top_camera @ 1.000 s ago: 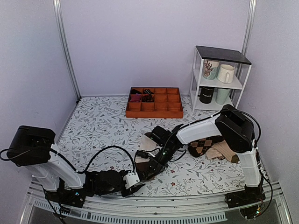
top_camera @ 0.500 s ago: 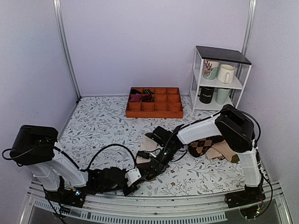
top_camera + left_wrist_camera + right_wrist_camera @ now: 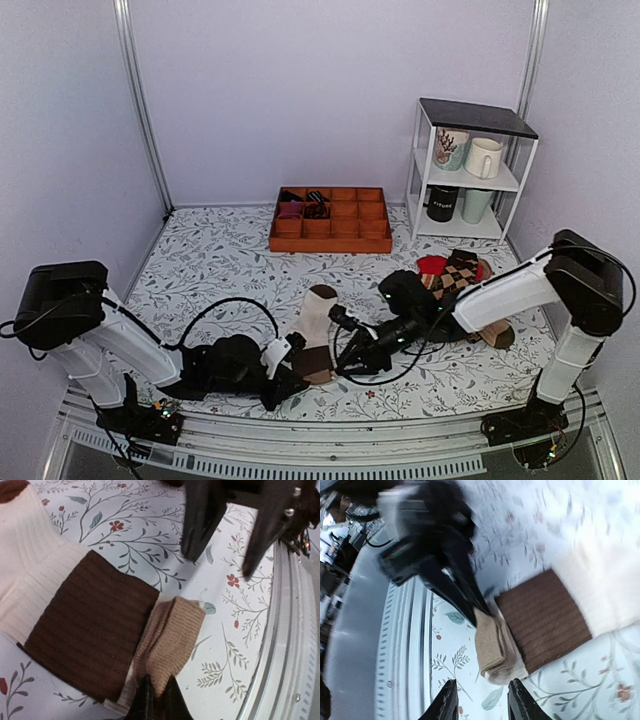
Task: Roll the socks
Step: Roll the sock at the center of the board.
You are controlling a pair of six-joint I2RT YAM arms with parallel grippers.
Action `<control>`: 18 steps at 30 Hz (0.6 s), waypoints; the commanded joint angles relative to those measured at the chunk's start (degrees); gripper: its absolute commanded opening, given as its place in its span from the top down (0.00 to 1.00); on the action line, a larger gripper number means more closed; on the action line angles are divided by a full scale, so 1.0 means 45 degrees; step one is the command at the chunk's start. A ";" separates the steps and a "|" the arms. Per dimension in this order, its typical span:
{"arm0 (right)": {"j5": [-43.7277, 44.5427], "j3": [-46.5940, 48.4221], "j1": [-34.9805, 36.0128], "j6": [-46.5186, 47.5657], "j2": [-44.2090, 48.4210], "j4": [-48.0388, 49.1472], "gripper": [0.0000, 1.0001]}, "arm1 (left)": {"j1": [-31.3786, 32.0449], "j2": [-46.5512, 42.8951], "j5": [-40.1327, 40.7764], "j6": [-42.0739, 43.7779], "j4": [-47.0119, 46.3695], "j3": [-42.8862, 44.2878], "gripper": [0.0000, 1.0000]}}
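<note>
At the lower centre of the overhead view, the left gripper (image 3: 154, 701) is clenched on the socks (image 3: 95, 630) at their tan end, while the right gripper (image 3: 482, 702) stands released just beside them.

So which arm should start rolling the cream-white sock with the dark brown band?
Left: the left gripper is shut on the tan cuff of the sock; the right gripper is open, holding nothing.

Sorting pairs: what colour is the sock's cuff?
The cuff is tan-brown; left wrist view shows it best.
</note>
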State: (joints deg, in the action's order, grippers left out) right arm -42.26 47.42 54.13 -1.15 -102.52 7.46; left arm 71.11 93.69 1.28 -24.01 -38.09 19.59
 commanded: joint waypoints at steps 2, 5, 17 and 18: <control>0.1751 -0.2667 0.0512 0.4437 0.1885 0.7094 0.64 | -0.0608 0.0669 -0.3184 -0.2737 0.3239 -0.0586 1.00; 0.2378 -0.2465 0.0949 0.6247 0.1485 0.6644 0.63 | -0.0710 0.1067 -0.3833 -0.3246 0.3438 -0.0538 1.00; 0.1729 -0.1692 0.1712 0.8032 0.0124 0.4182 0.62 | -0.0740 0.1903 -0.4234 -0.3629 0.2739 -0.0749 1.00; 0.1817 -0.1854 0.1801 0.7956 0.0153 0.4123 0.62 | -0.0729 0.1881 -0.4196 -0.3634 0.2741 -0.0779 1.00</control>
State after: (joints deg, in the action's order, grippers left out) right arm -33.36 40.10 61.04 33.30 -100.60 29.08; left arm 67.37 98.15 -14.90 -39.05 -43.11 20.16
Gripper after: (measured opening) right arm 0.374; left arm 0.025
